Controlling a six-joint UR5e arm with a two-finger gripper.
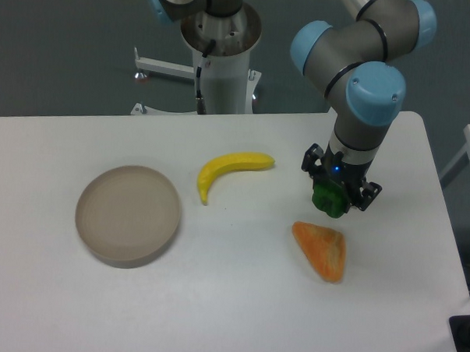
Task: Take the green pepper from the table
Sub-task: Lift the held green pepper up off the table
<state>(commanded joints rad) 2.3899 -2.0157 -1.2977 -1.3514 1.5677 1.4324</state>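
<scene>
My gripper (331, 200) is shut on the green pepper (327, 201), a small glossy green lump held between the black fingers. The pepper hangs above the white table (229, 300), right of centre, clear of the surface. The arm's blue-capped wrist stands directly over it and hides the top of the pepper.
A yellow banana (227, 170) lies left of the gripper. An orange wedge-shaped piece (322, 250) rests just below the held pepper. A round beige dish (128, 214) sits at the left. The robot base (221, 43) stands behind the far table edge.
</scene>
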